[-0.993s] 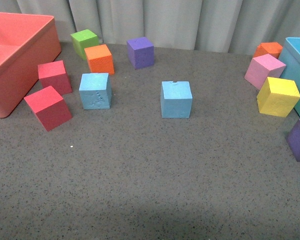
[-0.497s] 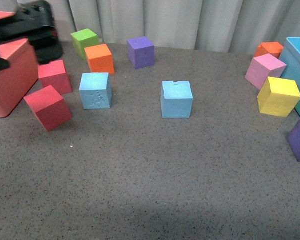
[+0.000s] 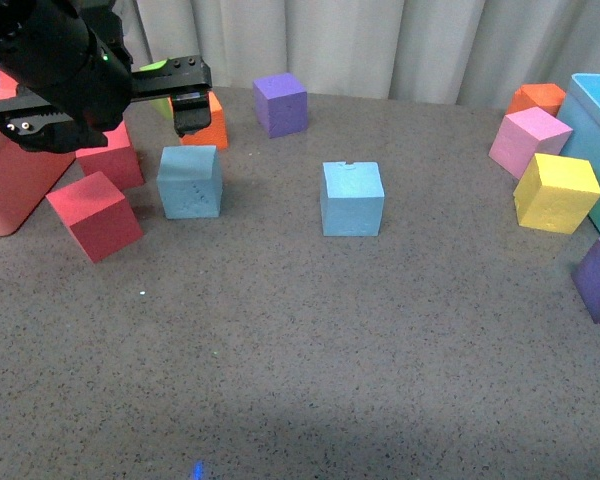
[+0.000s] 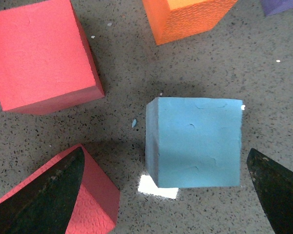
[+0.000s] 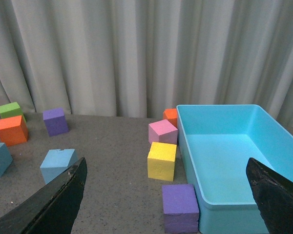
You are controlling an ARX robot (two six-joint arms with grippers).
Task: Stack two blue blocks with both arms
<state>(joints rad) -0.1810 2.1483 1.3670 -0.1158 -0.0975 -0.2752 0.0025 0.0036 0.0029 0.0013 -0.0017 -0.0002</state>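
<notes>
The two blue blocks stand on the grey bench (image 3: 300,350), well apart from each other. The left blue block (image 3: 190,181) is at the far left. A red block (image 3: 96,215) is just beside it on the near-left, a second red block (image 3: 108,155) is to its left, and an orange block (image 3: 202,120) is behind it. It seems to touch none of them. The middle blue block (image 3: 352,198) stands alone in the centre, free on all sides.

The left arm (image 3: 60,70) hangs above the left blue block with its jaws spread wide and holding nothing. In the left wrist view the block lies between them. The right arm (image 5: 276,197) is not near any block, and its jaws are also wide apart and empty.

Both blocks look like foam, so I judge them very light, a little soft and not fragile. The surface seems matt and slightly rough, so a modest squeeze should hold, and a strong one would only dent it. The best hold, I think, is on two opposite flat side faces, in the upper half and square to them, not on corners. Then the bottom is free to sit on the other block. One jaw is over a corner of the near red block and may land on it when descending.
</notes>
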